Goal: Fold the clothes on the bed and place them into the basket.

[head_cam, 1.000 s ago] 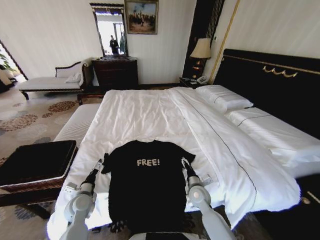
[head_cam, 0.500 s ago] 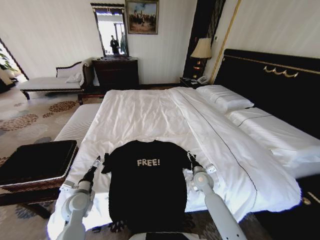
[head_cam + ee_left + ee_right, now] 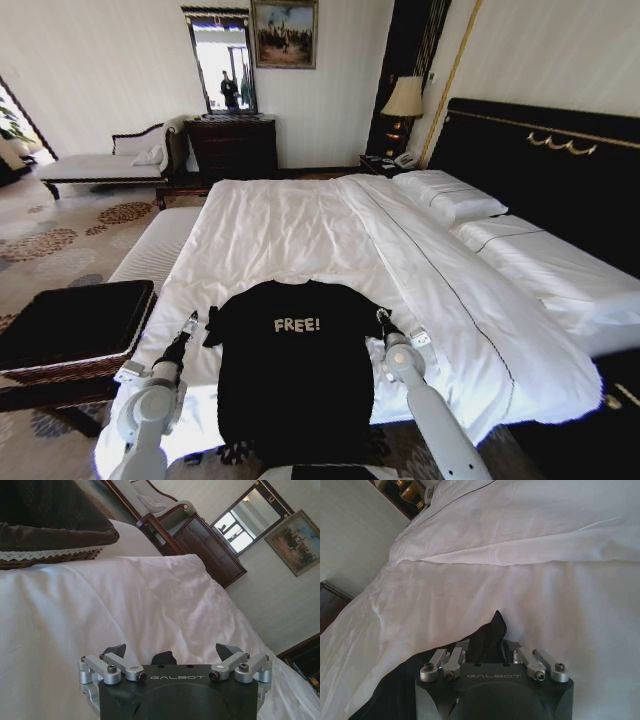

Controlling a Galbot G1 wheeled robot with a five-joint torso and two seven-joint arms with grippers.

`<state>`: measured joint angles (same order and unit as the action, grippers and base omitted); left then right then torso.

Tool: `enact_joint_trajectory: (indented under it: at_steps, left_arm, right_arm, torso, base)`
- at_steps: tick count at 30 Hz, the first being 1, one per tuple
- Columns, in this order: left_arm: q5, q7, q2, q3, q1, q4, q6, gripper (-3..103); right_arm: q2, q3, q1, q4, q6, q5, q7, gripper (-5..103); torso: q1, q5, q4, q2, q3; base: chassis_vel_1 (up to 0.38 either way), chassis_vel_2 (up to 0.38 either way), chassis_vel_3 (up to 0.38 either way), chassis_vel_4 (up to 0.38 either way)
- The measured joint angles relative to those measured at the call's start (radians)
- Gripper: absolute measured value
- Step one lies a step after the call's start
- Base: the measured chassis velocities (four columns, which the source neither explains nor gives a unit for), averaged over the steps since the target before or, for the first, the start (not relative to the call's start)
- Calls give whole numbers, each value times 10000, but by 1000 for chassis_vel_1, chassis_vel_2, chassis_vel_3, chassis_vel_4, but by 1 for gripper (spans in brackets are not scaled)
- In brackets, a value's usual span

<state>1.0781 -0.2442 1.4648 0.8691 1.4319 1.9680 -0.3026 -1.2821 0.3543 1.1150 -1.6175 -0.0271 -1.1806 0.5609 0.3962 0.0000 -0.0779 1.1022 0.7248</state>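
Note:
The black T-shirt (image 3: 295, 380) with white "FREE!" lettering lies flat, chest up, at the foot of the white bed (image 3: 300, 220). At its right sleeve, my right gripper (image 3: 381, 318) is closing on the sleeve tip (image 3: 492, 627), which sticks out between the partly closed fingers (image 3: 487, 652). Just outside the left sleeve (image 3: 213, 326), my left gripper (image 3: 190, 322) stands open over bare sheet, its fingertips (image 3: 116, 651) spread wide. The brown woven basket (image 3: 60, 372) with black fabric sits off the bed's left side and also shows past the sheet (image 3: 45, 555).
A white-cushioned bench (image 3: 155, 250) runs along the bed's left side beyond the basket. Pillows (image 3: 445, 195) and the black headboard (image 3: 540, 160) are at the right. A dresser (image 3: 232, 145), chaise (image 3: 100, 165) and lamp (image 3: 403, 100) stand by the far wall.
My right arm has shifted outward and forward, so the gripper now sits at the right sleeve's tip. My left gripper has drifted slightly left, away from the shirt.

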Motion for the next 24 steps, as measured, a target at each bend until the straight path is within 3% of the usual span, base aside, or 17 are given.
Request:
enact_joint_trajectory:
  at_steps: [1,3,7,9,11,17,24]
  left_arm:
    - [-1,-1,-1,7,11,-3,4,100]
    - [-3,-5,-2,16,21,-9,8,100]
    - [-19,-24,1,23,48,-32,20,100]
    - [-23,-28,6,24,52,-32,21,100]
    - [-32,-35,15,24,61,-31,23,100]
    - [-62,-38,36,26,84,-48,36,100]
    - [-93,-44,70,29,101,-70,44,100]
  right_arm:
    - [7,-14,-10,4,-6,32,-14,33]
    - [13,-27,-19,3,-10,43,-23,33]
    - [37,-102,-66,-87,-49,52,-121,12]
    - [46,-133,-73,-131,-85,51,-203,12]
    - [58,-235,-91,-265,-201,54,-475,3]
    - [28,-825,-206,-431,-668,408,-1615,0]
    - [-142,-1808,-400,-350,-917,900,-2317,0]
  torso:
    - [0,0,0,0,0]
    - [0,0,1,0,0]
    - [0,0,0,0,0]
    - [0,0,0,0,0]
    - [0,-1,0,0,0]
    - [0,-1,0,0,0]
    - [0,-2,1,0,0]
  base:
    - [0,0,0,0]
    - [0,0,0,0]
    - [0,0,0,0]
    - [0,0,0,0]
    - [0,0,0,0]
    - [0,0,0,0]
    - [0,0,0,0]
